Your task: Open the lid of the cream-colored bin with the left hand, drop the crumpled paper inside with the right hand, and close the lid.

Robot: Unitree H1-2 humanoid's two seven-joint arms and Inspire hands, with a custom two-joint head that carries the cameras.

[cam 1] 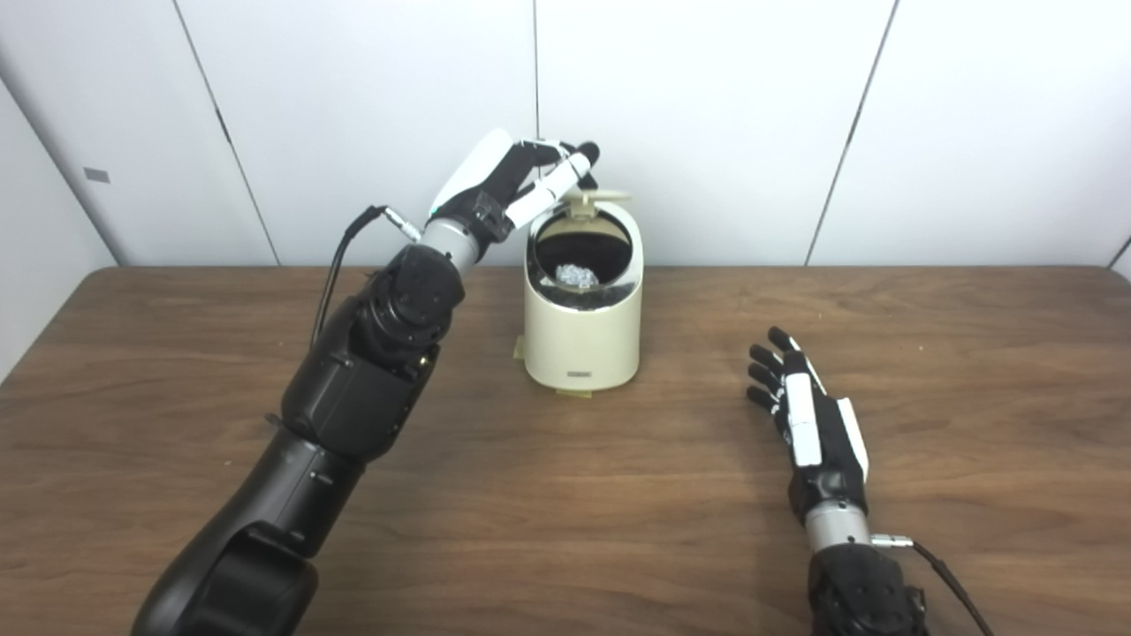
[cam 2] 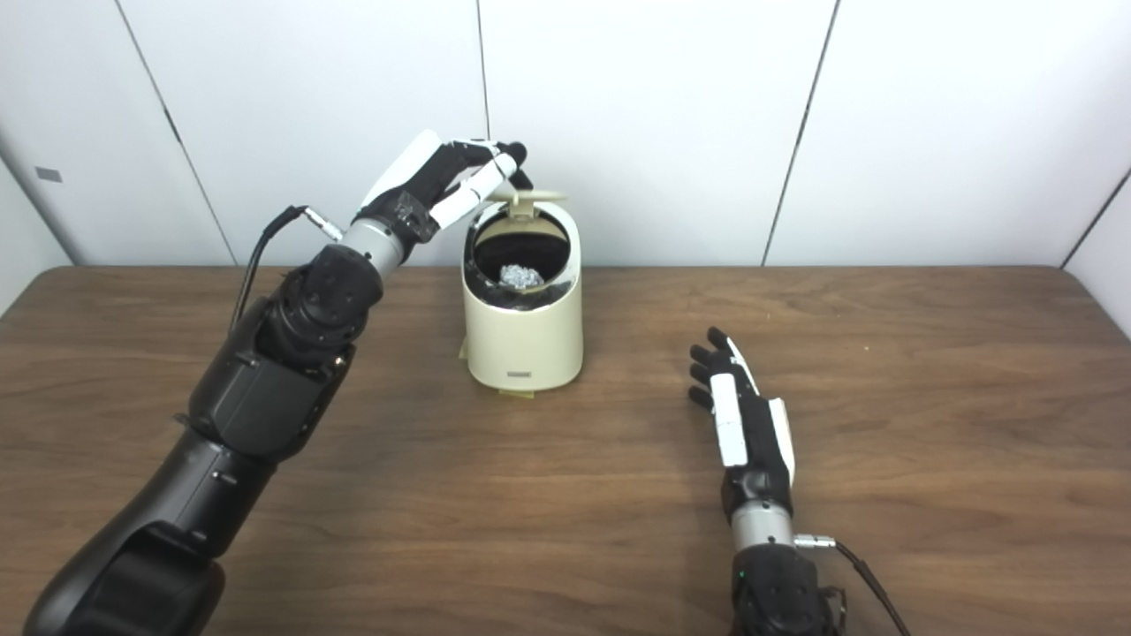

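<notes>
The cream-colored bin [cam 1: 579, 340] stands at the table's back middle with its lid [cam 1: 599, 201] swung up at the rear. A crumpled paper ball [cam 1: 576, 275] lies inside the dark opening. My left hand [cam 1: 517, 181] is raised at the bin's upper left, fingers stretched out, with their tips at the top edge of the raised lid and not wrapped around it. My right hand [cam 1: 808, 411] is held open above the table to the right of the bin and nearer to me, holding nothing.
The brown wooden table [cam 1: 972, 371] runs the full width, with a white panelled wall [cam 1: 707, 106] close behind the bin. My left forearm [cam 1: 371, 371] slants across the table's left half, and a cable [cam 1: 331, 265] loops off its wrist.
</notes>
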